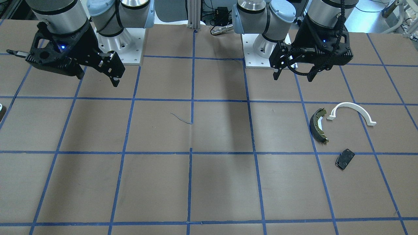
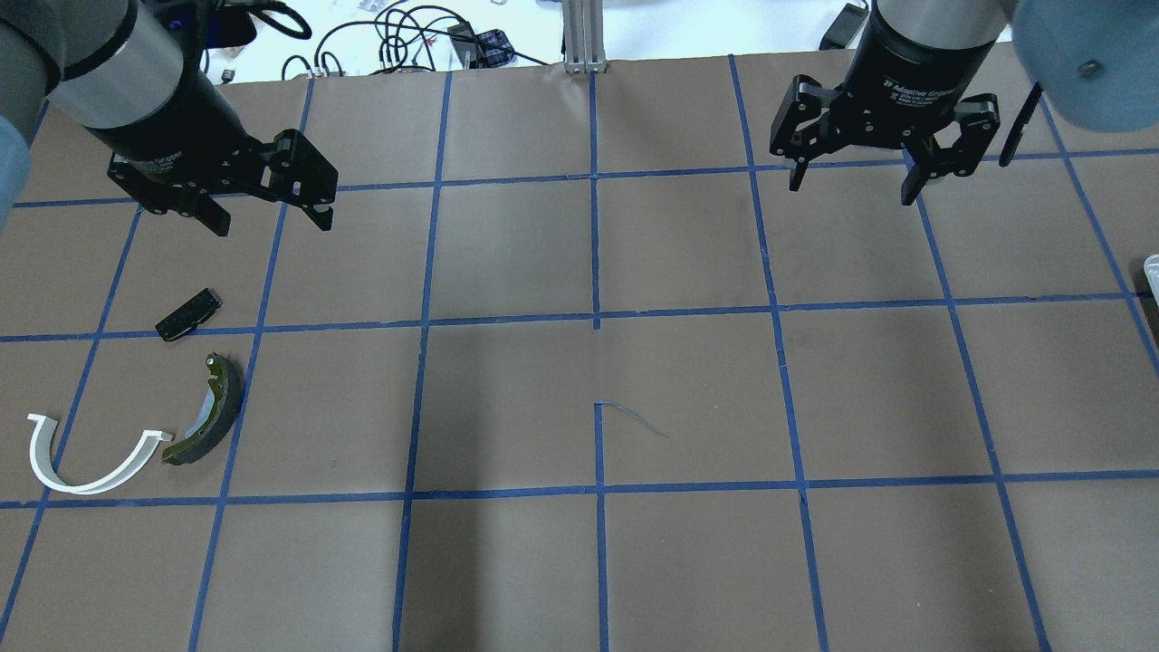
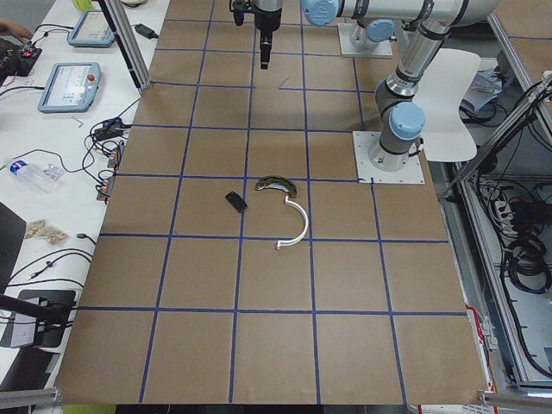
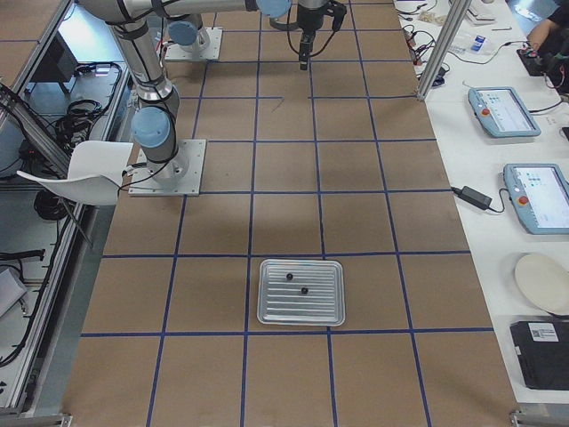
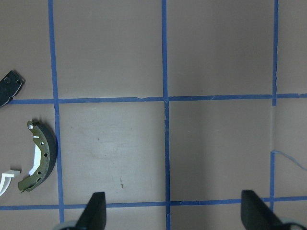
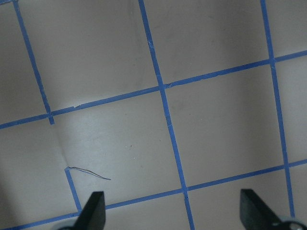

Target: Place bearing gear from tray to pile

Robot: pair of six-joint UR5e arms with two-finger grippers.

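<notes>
The silver tray (image 4: 300, 313) shows whole only in the exterior right view, with two small dark parts on it, the bearing gears (image 4: 304, 290). The pile lies on the robot's left: an olive-and-dark brake shoe (image 2: 210, 412) (image 1: 318, 125) (image 5: 41, 158), a white arch (image 2: 81, 466) (image 1: 352, 109) and a small black plate (image 2: 188, 314) (image 1: 345, 159). My left gripper (image 2: 272, 222) (image 1: 293, 77) (image 5: 175, 215) hangs open and empty above the table, beyond the black plate. My right gripper (image 2: 851, 190) (image 1: 98, 81) (image 6: 173, 215) is open and empty, far from the tray.
The brown table (image 2: 598, 389) is marked with a grid of blue tape. A sliver of the tray's edge (image 2: 1150, 267) shows at the overhead view's right border. Cables and devices lie on the white bench (image 2: 407, 36) beyond the table's far edge.
</notes>
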